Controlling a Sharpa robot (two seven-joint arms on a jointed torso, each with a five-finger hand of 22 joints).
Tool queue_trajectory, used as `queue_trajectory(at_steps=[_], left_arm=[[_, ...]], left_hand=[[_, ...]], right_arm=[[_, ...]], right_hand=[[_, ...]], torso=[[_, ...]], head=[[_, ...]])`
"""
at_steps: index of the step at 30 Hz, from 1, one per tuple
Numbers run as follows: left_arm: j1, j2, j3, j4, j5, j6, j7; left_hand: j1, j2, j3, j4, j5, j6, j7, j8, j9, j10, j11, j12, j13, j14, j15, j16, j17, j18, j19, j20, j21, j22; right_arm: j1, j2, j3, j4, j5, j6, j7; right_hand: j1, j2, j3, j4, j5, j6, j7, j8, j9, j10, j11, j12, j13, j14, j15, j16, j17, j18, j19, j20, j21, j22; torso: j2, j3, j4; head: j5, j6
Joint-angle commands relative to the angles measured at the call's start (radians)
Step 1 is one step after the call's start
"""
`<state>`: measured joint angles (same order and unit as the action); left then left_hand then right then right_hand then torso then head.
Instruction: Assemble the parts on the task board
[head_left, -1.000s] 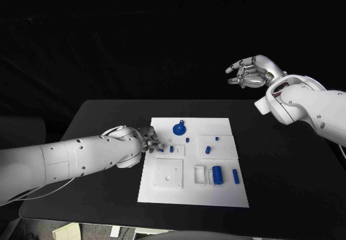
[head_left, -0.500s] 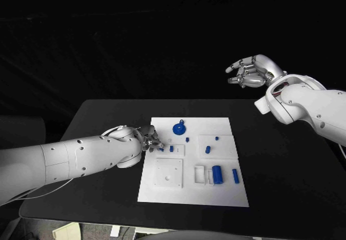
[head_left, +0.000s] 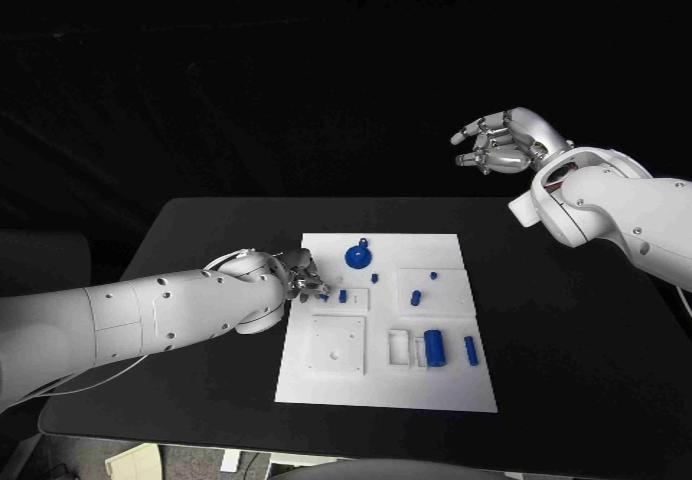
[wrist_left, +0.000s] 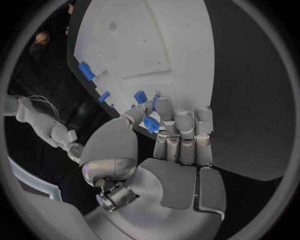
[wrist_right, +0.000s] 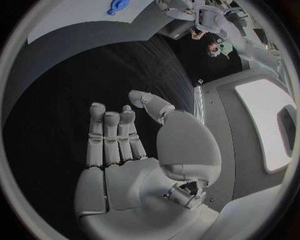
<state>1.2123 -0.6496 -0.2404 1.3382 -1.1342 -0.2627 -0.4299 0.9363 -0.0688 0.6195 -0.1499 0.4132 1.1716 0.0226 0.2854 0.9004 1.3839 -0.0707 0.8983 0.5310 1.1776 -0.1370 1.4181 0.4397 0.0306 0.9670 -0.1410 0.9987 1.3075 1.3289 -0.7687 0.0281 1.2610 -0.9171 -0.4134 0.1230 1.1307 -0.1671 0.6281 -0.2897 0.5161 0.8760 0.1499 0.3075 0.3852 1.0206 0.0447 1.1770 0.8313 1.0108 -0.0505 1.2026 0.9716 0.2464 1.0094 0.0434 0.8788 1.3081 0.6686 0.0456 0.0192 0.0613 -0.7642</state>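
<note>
Insertion appears in hand: left robot hand (head_left: 296, 277) pinches a blue part (wrist_left: 150, 124) at the board's (head_left: 387, 385) left edge. Next move likely calls for seating it squarely. Right robot hand (head_left: 498, 142) hangs well apart, fingers loosely spread, holding nothing. Black table (head_left: 577, 330); dark room.

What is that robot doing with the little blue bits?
It is putting small blue parts together on the flat white task board. Its left hand is down at the board's edge, pinching a small blue part between thumb and finger. Its right hand is raised off to the side, holding nothing. Other blue parts lie on the board.
</note>
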Motion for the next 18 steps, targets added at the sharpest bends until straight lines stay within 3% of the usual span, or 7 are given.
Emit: queue_trajectory(at_steps=[1, 18], left_arm=[[-0.004, 0.004, 0.001, 0.002, -0.006, 0.022, 0.011], [-0.006, -0.001, 0.001, 0.011, -0.029, 0.055, 0.006]], left_hand=[[0.006, 0.009, 0.081, -0.076, -0.004, 0.027, -0.023, 0.002, 0.000, 0.028, -0.040, 0.007, 0.001, 0.060, -0.070, 0.005, 0.001, 0.002, 0.008, -0.133, 0.002, 0.016], [0.008, 0.010, 0.083, -0.077, -0.005, 0.026, -0.023, 0.001, 0.001, 0.027, -0.040, 0.007, 0.001, 0.059, -0.070, 0.005, 0.001, 0.002, 0.007, -0.133, 0.002, 0.016]], right_arm=[[0.000, 0.001, 0.000, 0.001, 0.000, 0.015, 0.002], [0.000, 0.005, 0.000, -0.004, 0.000, 0.019, 0.001]], right_hand=[[-0.009, 0.002, 0.001, 0.001, 0.005, 0.001, 0.006, -0.005, -0.002, -0.002, -0.001, -0.004, -0.001, -0.002, -0.006, -0.004, -0.001, 0.015, -0.003, 0.004, -0.004, 0.013], [-0.010, 0.002, 0.001, 0.000, 0.008, 0.000, 0.006, -0.005, -0.002, -0.002, -0.001, -0.005, -0.001, -0.002, -0.006, -0.004, -0.001, 0.015, -0.003, 0.004, -0.004, 0.013]], torso=[[0.000, 0.0004, -0.0004], [0.000, 0.0000, 0.0000]], head=[[0.000, -0.001], [-0.002, 0.000]])
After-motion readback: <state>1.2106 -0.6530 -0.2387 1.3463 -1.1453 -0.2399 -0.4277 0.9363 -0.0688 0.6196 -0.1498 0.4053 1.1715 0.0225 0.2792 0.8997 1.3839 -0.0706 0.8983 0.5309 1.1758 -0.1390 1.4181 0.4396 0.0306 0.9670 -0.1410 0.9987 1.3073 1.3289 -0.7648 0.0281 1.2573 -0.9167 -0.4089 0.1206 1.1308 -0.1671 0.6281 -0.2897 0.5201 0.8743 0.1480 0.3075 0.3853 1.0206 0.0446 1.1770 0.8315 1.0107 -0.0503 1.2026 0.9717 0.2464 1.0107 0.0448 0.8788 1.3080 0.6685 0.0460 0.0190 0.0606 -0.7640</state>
